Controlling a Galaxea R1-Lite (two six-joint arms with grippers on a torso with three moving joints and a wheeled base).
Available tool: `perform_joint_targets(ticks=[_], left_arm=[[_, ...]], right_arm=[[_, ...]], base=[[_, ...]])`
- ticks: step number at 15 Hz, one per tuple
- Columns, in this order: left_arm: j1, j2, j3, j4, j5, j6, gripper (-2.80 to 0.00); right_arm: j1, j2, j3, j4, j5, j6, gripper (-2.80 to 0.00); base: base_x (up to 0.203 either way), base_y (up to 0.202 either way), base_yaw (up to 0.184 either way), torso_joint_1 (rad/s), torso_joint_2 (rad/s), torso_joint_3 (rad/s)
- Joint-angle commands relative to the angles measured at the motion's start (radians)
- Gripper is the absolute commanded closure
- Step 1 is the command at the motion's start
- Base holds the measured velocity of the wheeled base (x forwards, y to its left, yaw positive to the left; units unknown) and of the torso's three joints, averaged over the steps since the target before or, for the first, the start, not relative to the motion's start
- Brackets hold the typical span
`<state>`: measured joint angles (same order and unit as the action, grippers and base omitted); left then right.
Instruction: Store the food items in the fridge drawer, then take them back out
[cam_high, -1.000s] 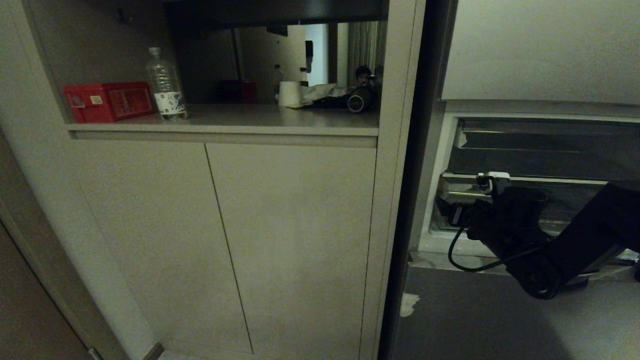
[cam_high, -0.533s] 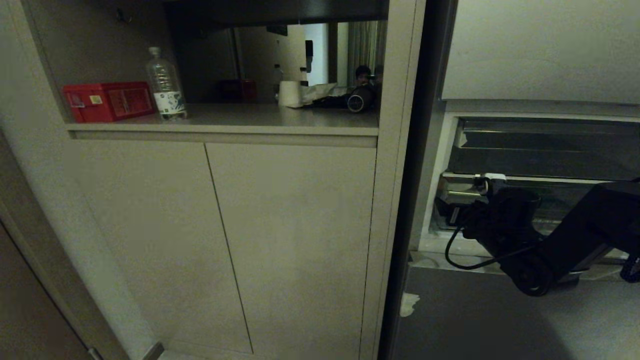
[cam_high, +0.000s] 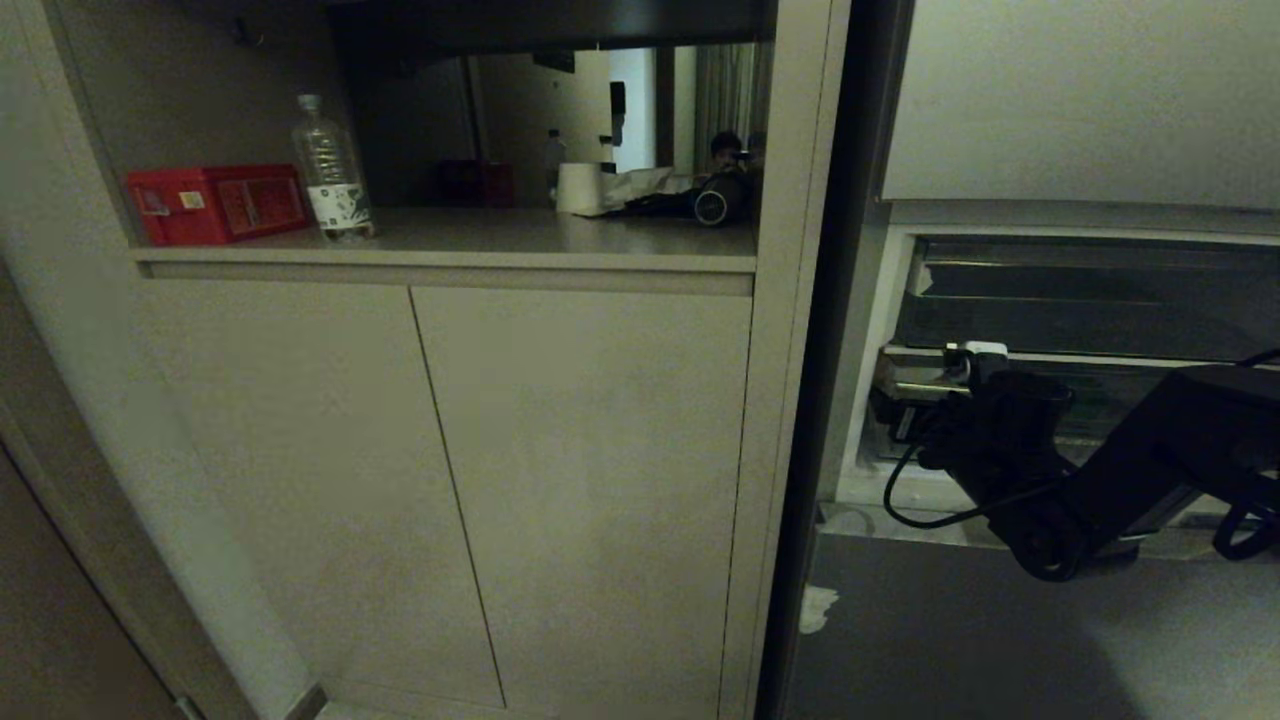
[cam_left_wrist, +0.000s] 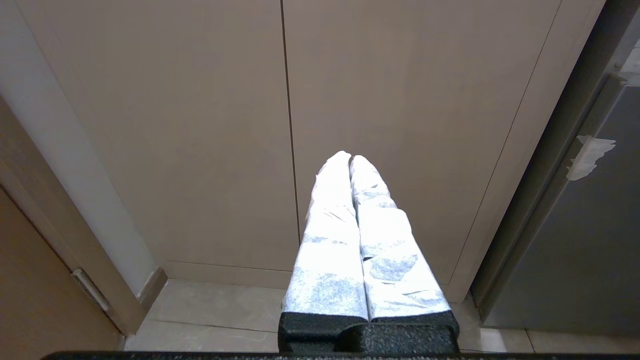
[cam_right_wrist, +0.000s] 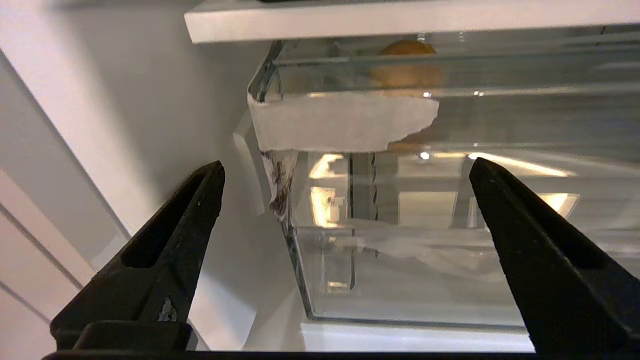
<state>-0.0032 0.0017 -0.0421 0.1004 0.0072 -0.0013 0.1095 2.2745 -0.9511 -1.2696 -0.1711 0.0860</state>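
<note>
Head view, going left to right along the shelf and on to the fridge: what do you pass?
Red box → clear water bottle → white paper roll → dark cylindrical item → right end effector at the open fridge drawer.

- On the shelf (cam_high: 500, 240), a box (cam_high: 215, 203) sits at 9 o'clock of a bottle (cam_high: 331, 172).
- The fridge drawer (cam_high: 1000, 620) lies at 3 o'clock of the cabinet doors (cam_high: 580, 480).
- The potato (cam_right_wrist: 406, 62) lies in the clear bin (cam_right_wrist: 450, 280).

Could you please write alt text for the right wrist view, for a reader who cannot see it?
The right gripper, black fingers spread wide and empty, faces a clear plastic fridge bin edged with white tape. A tan-brown oval potato shows blurred through the bin's clear front wall.
</note>
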Motion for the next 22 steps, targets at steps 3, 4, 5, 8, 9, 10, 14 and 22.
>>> perform_joint_targets(ticks=[3,4,5,8,9,10,14,22], left_arm=[[0.0,0.0,0.001,0.001,0.0,0.0,0.0],[0.0,0.0,0.001,0.001,0.0,0.0,0.0],[0.0,0.0,-0.001,0.001,0.0,0.0,0.0],[0.0,0.0,0.001,0.0,0.0,0.0,0.0],[0.0,0.0,0.0,0.0,0.0,0.0,0.0],[0.0,0.0,-0.001,0.0,0.0,0.0,0.0],[0.0,0.0,0.001,0.001,0.0,0.0,0.0],[0.0,0.0,-0.001,0.001,0.0,0.0,0.0]], right_arm=[[-0.001,0.015,-0.017,-0.004,0.001,0.0,-2.8],[-0.001,0.019,-0.02,-0.003,0.001,0.0,-2.8],[-0.001,0.02,-0.02,-0.001,0.001,0.0,-2.8],[-0.002,0.02,-0.014,-0.001,-0.001,0.001,-2.8],[-0.002,0.02,-0.011,-0.001,-0.001,0.001,0.0],[-0.002,0.02,-0.009,-0.002,-0.001,0.001,0.0],[0.019,0.014,-0.011,-0.001,-0.013,0.0,0.0],[0.082,0.013,-0.025,0.006,-0.044,-0.011,0.0]], base=[[0.0,0.0,0.0,0.0,0.0,0.0],[0.0,0.0,0.0,0.0,0.0,0.0],[0.0,0.0,0.0,0.0,0.0,0.0],[0.0,0.0,0.0,0.0,0.0,0.0],[0.0,0.0,0.0,0.0,0.0,0.0],[0.0,0.0,0.0,0.0,0.0,0.0],[0.0,0.0,0.0,0.0,0.0,0.0],[0.0,0.0,0.0,0.0,0.0,0.0]])
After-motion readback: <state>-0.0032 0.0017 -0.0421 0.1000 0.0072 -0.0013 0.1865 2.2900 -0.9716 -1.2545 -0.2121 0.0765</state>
